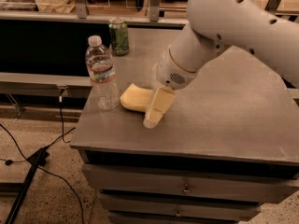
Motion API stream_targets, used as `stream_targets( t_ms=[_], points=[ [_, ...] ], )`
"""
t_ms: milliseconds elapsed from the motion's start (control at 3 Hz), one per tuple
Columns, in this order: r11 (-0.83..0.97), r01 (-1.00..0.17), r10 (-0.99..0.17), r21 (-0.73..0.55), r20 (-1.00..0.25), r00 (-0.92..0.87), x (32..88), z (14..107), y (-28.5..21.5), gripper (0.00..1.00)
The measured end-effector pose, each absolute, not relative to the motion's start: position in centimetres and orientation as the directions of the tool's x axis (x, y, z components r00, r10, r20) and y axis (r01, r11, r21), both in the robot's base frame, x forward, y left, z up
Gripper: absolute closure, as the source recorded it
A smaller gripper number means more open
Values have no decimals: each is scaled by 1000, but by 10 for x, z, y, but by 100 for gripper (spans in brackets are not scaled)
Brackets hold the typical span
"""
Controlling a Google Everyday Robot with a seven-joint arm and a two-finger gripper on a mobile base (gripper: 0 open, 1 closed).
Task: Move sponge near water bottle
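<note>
The pale yellow sponge (134,98) lies flat on the grey table (224,120), just right of the water bottle (102,73), a small gap between them. The bottle stands upright, clear, with a white cap and a red-and-blue label. My gripper (152,110) is at the sponge's right end, low over the table. Its near pale yellow finger (158,107) stands in front of the sponge with its tip at the tabletop; the far finger is hidden behind the sponge. The jaws look spread, with the sponge resting on the table between them.
A green drink can (119,36) stands upright at the table's back left. The table's left edge is close to the bottle. Drawers (187,188) are below the top. Black cables (28,162) lie on the floor at left. A dark counter runs behind.
</note>
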State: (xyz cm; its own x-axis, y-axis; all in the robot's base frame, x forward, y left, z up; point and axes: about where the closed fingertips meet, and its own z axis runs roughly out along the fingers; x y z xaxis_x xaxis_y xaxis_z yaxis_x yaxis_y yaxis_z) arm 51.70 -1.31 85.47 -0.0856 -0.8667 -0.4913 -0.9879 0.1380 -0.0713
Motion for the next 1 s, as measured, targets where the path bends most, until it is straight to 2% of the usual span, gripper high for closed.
stream_targets(
  t_ms=[333, 667, 1000],
  points=[
    [156, -984, -836, -90, -543, -82, 511, 862, -31, 0],
    [188, -972, -758, -144, -650, -50, 496, 884, -68, 0],
    [191, -967, -746, -168, -665, -32, 489, 890, -84, 0]
  ],
)
